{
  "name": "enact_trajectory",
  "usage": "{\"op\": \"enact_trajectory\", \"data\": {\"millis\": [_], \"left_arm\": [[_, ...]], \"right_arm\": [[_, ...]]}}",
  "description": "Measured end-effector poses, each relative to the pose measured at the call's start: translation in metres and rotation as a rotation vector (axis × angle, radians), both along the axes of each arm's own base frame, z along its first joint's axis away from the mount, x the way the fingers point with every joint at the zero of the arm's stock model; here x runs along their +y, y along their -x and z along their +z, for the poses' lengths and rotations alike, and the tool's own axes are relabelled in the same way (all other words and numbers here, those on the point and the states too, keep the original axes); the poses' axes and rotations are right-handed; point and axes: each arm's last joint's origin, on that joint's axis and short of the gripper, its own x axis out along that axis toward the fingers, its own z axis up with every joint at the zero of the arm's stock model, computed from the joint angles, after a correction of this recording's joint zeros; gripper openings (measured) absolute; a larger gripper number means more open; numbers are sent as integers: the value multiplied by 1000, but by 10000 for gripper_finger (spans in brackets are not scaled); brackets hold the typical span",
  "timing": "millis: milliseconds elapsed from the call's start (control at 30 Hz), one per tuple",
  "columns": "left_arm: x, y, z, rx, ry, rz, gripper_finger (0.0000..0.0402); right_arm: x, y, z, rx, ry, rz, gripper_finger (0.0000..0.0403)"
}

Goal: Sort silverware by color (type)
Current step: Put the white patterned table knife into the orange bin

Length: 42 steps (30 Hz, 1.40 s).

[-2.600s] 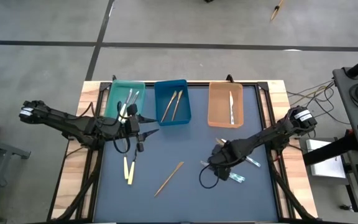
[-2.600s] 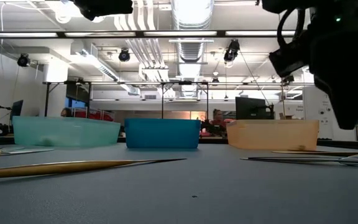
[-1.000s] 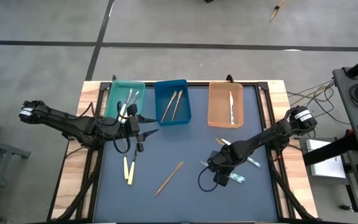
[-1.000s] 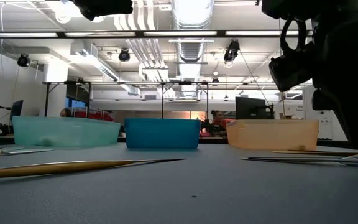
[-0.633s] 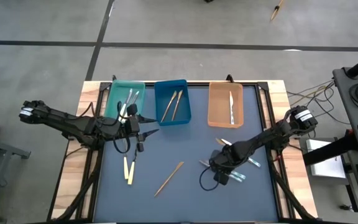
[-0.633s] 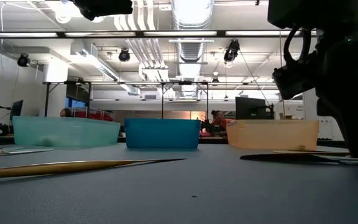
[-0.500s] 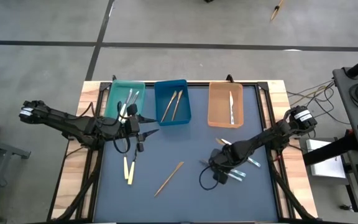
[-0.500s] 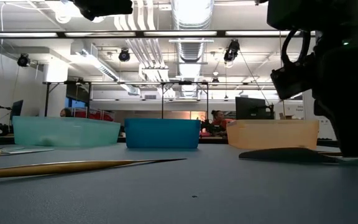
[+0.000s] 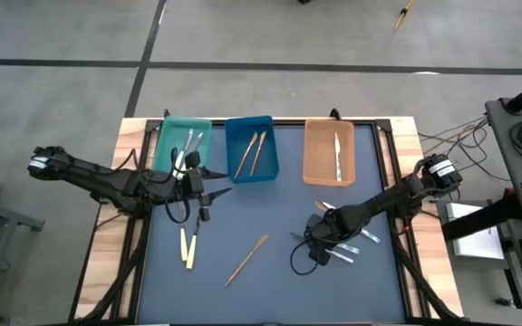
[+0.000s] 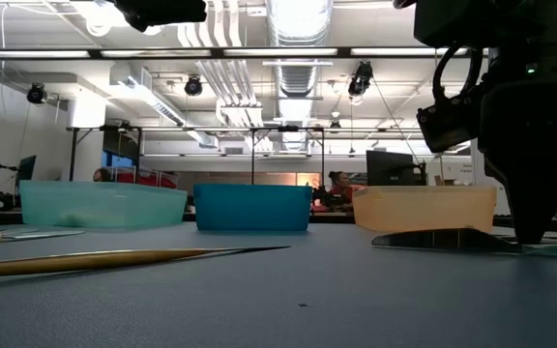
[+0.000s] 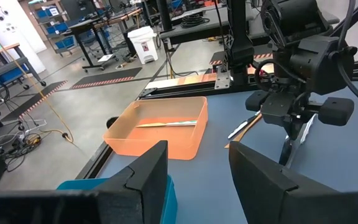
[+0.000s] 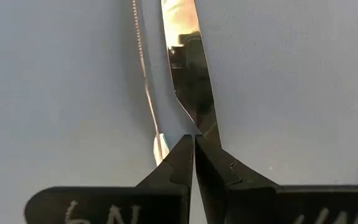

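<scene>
My right gripper (image 12: 194, 138) points steeply down at the mat's right middle (image 9: 319, 248) and is shut on a silver knife (image 12: 188, 68). A second silver piece (image 12: 143, 74) lies right beside it, and another (image 9: 367, 237) lies farther right. A wooden piece (image 9: 324, 206) lies nearby. Two cream-yellow pieces (image 9: 188, 246) and a wooden one (image 9: 247, 260) lie flat on the mat's left half. My left gripper (image 11: 197, 180) hangs open with nothing between its fingers. It is above the mat by the teal tray (image 9: 166, 145). My right gripper pinches the silver knife between its two fingertips, at the spot where the blade narrows (image 12: 199, 129). The fingers come from above, pointing steeply down. In the low view the blade (image 10: 443, 240) stands tilted, its broad side showing and its lower edge on the mat.
Three trays stand in a row along the far edge: the teal one, a blue one (image 9: 267, 145) with two wooden pieces and an orange one (image 9: 315, 154) with one silver piece. There is bare mat (image 9: 270, 208) between the arms. The room behind holds benches and monitors.
My right gripper has sunk slightly and rolled its wrist at the knife. The knife lay flat as a thin line a second ago. Its blade now stands tipped up in the low view. It has also swung a little on the mat.
</scene>
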Motion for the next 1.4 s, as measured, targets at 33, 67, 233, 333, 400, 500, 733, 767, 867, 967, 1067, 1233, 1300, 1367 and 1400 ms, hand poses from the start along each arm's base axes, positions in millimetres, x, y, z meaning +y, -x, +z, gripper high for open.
{"op": "enact_trajectory", "data": {"millis": [33, 67, 233, 333, 400, 500, 733, 767, 867, 967, 1067, 1233, 1300, 1367, 1400], "left_arm": [[0, 0, 0, 0, 0, 0, 153], [0, 0, 0, 0, 0, 0, 153], [0, 0, 0, 0, 0, 0, 153], [0, 0, 0, 1, 0, 0, 153], [0, 0, 0, 2, 0, 0, 153], [0, 0, 0, 4, -1, 0, 153], [0, 0, -1, 10, -2, 0, 153], [0, 0, -1, 11, -2, 0, 153], [0, 0, -1, 10, -2, 0, 153], [0, 0, -1, 10, -2, 0, 153], [0, 0, -1, 10, -3, 0, 153], [0, 0, -1, 13, -5, 0, 153], [0, 0, -1, 15, -6, -1, 153], [0, 0, -1, 15, -6, -1, 153], [0, 0, -1, 15, -8, -1, 153]], "right_arm": [[0, 0, 0, -2, -1, 1, 9], [0, 0, 0, -6, -2, 5, 9], [2, -6, 1, -66, -21, 31, 9], [4, -10, 3, -108, -34, 47, 9], [5, -11, 5, -118, -36, 53, 9], [5, -11, 5, -115, -34, 57, 9], [0, -3, 7, -27, -28, 49, 9], [-1, 0, 8, -5, -36, 50, 9], [-3, 5, 11, 38, -51, 52, 9], [-3, 7, 13, 48, -71, 98, 9], [-2, 8, 14, 31, -69, 195, 9], [-1, 8, 14, 13, -50, 300, 14], [-1, 8, 14, 13, -48, 301, 25], [-1, 8, 14, 12, -44, 302, 43], [-2, 8, 14, 10, -35, 302, 54]]}}
